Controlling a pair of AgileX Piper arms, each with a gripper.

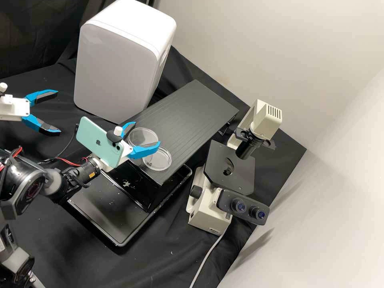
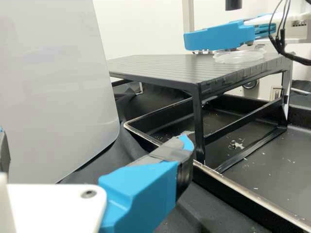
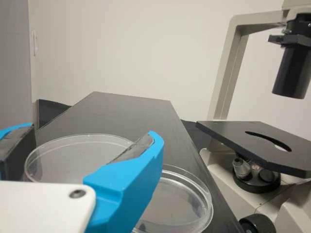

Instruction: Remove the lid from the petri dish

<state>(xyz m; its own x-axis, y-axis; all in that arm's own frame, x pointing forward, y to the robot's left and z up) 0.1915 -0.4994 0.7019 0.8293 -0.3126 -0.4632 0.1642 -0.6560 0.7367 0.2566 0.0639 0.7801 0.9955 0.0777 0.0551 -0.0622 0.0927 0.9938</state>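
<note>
The lid (image 1: pixel 141 138) is clamped between the 2 blue fingers of the right gripper (image 1: pixel 145 135) and held just above the petri dish base (image 1: pixel 159 160) - partly offset from it. The base rests near the front edge of the black ribbed shelf (image 1: pixel 188 108). The left gripper (image 1: pixel 56 111) - fingers spread apart - is seen well away, beside the white box (image 1: pixel 120 56).
</note>
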